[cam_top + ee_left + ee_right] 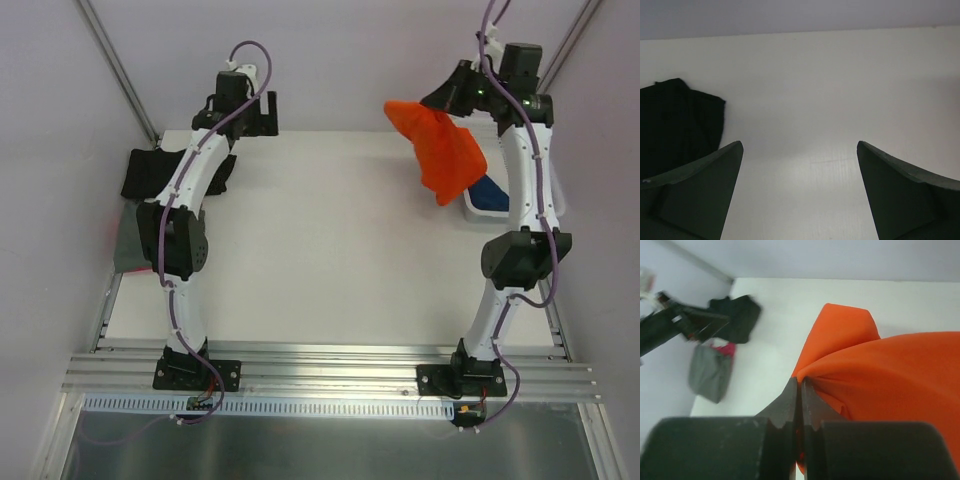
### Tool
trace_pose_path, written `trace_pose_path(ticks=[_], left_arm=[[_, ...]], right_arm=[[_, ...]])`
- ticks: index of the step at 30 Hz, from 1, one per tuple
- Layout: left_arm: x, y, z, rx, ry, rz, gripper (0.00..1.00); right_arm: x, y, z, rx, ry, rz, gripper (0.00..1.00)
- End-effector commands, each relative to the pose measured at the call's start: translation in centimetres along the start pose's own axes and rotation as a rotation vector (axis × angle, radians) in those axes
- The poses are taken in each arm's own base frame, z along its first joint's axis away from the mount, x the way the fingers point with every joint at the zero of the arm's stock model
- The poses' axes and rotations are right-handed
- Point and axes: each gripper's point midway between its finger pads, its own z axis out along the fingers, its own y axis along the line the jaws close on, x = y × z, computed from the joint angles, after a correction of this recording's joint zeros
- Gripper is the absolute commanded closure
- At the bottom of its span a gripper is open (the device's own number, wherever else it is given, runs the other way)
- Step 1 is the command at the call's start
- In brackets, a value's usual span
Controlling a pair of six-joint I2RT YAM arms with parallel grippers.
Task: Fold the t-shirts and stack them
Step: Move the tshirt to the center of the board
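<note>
My right gripper [432, 103] [800, 381] is shut on a fold of the bright orange-red t-shirt [443, 148] [885, 375], which hangs bunched in the air above the table's far right. A blue t-shirt [492, 193] lies in the white basket [475, 211] under the right arm. A black t-shirt [150, 176] [675, 120] [738, 317] lies crumpled at the far left. A grey t-shirt [133, 240] [710, 372] sits at the left edge with a bit of red cloth on it. My left gripper [242, 112] [800, 146] stands open over bare table, right of the black t-shirt.
The white table [330, 250] runs between both arms. Grey walls close off the back and sides, and a metal rail [330, 375] lines the near edge. The left arm [675, 322] shows blurred in the right wrist view.
</note>
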Motion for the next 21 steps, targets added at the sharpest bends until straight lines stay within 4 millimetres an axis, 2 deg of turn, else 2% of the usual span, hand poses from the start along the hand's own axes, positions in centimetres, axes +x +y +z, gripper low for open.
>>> trace_pose_path(ticks=[1,2,3,4,5,6,8,10,11,12,13,14,15,16,17,18,19,21], left_arm=[[-5.8,4.3,-3.7,-0.14,-0.162,-0.033,0.01],[-6.3,5.0,-4.1,-0.156,-0.176,-0.034,0.01],[-6.7,5.7,-4.7,-0.187,-0.191,-0.036,0.01],[-7.1,5.9,-4.9,-0.199,-0.202,-0.034,0.01],[-7.2,6.2,-5.2,-0.21,-0.208,-0.031,0.01],[-7.4,6.6,-5.5,-0.224,-0.215,-0.026,0.01],[-7.4,6.8,-5.6,-0.231,-0.213,-0.021,0.01],[-7.3,6.8,-5.5,-0.226,-0.211,-0.023,0.01],[-7.2,6.7,-5.5,-0.222,-0.209,-0.024,0.01],[-7.1,6.5,-5.3,-0.216,-0.206,-0.024,0.01],[-7.0,6.5,-5.2,-0.213,-0.204,-0.025,0.01],[-7.0,6.4,-5.2,-0.21,-0.204,-0.026,0.01],[-7.0,6.4,-5.1,-0.208,-0.203,-0.029,0.01],[-7.1,6.3,-5.1,-0.207,-0.205,-0.026,0.01],[-7.3,6.4,-5.2,-0.21,-0.21,-0.026,0.01],[-7.3,6.4,-5.2,-0.212,-0.211,-0.021,0.01],[-7.4,6.5,-5.2,-0.214,-0.214,-0.016,0.01],[-7.4,6.6,-5.1,-0.221,-0.214,-0.009,0.01]], right_arm=[[-3.5,11.9,-1.8,-0.309,-0.118,-0.115,0.99],[-3.3,14.3,-1.9,-0.357,-0.118,-0.11,0.99],[-3.4,15.5,-2.3,-0.383,-0.125,-0.117,0.99],[-3.2,16.3,-2.5,-0.404,-0.123,-0.117,0.99],[-2.2,16.2,-2.0,-0.41,-0.09,-0.092,0.99],[-1.6,16.5,-2.4,-0.426,-0.07,-0.082,0.99],[0.3,14.5,-1.6,-0.382,-0.004,-0.042,0.99],[2.9,11.0,0.0,-0.307,0.071,0.021,0.99],[3.3,9.0,0.3,-0.266,0.085,0.045,0.99],[4.2,7.1,0.9,-0.212,0.108,0.068,0.91],[5.5,5.3,1.4,-0.173,0.149,0.069,0.75],[5.9,3.7,1.4,-0.134,0.165,0.074,0.55],[6.3,2.4,1.4,-0.095,0.174,0.071,0.5],[7.2,1.7,1.6,-0.082,0.198,0.082,0.48],[7.0,0.4,1.3,-0.057,0.191,0.1,0.43],[6.9,0.0,1.2,-0.039,0.186,0.103,0.39],[6.8,-0.1,1.0,-0.035,0.182,0.101,0.34],[6.7,0.8,0.9,-0.061,0.182,0.091,0.31]])
